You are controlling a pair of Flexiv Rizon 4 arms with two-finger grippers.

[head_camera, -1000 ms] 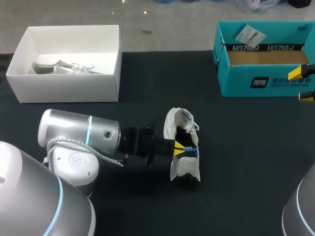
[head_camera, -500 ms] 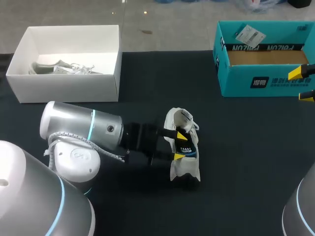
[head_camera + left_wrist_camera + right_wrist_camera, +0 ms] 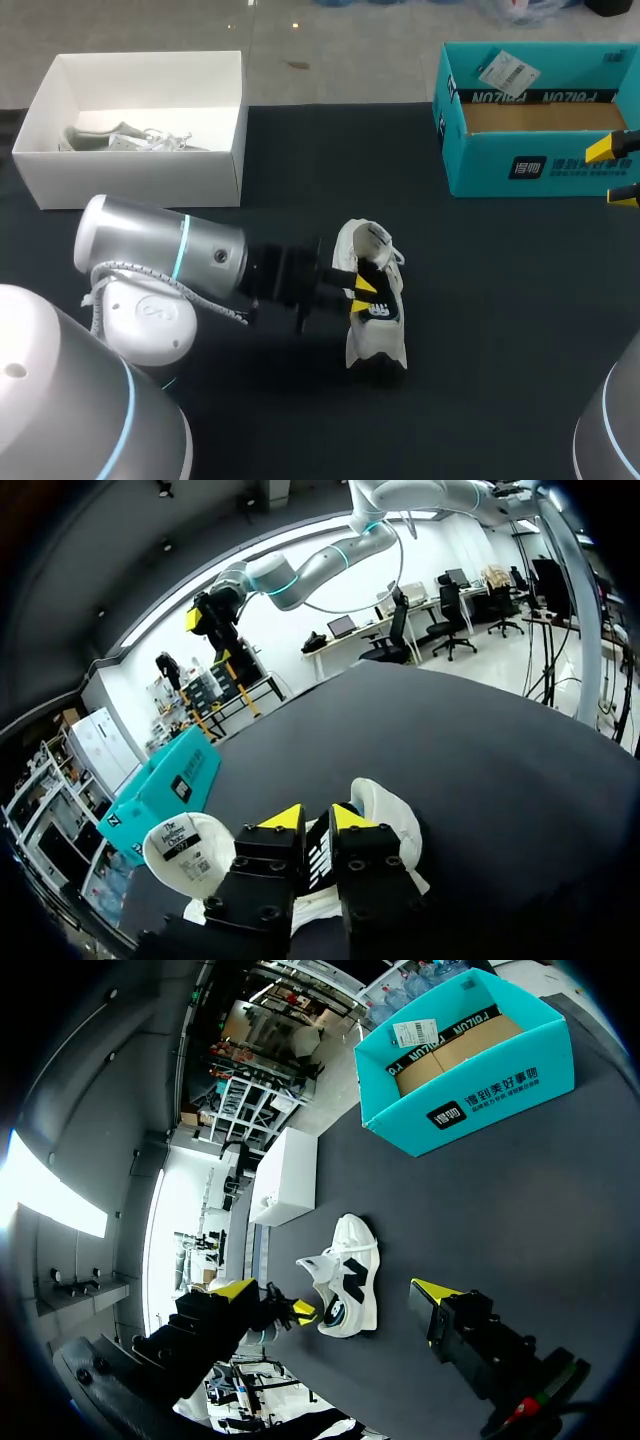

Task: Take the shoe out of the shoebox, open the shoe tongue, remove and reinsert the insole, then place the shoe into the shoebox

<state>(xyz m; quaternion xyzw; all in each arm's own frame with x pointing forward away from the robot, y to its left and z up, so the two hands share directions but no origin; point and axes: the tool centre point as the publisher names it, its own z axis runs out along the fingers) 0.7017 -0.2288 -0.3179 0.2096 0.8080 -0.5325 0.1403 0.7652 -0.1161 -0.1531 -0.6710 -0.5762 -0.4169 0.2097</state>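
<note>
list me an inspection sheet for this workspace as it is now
surface: black table
job's things: white shoe on the table's middle; teal shoebox open, far right
clutter: white box far left, pale items inside
end effectors: left end effector partly open, closing at the shoe's opening; right end effector open, beside the shoebox
cables: cable looped on the left arm
surroundings: desks, chairs and shelves around the table

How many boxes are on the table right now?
2. A white box sits at the far left with something pale inside, and a teal box sits at the far right. Neither hides another.
</note>
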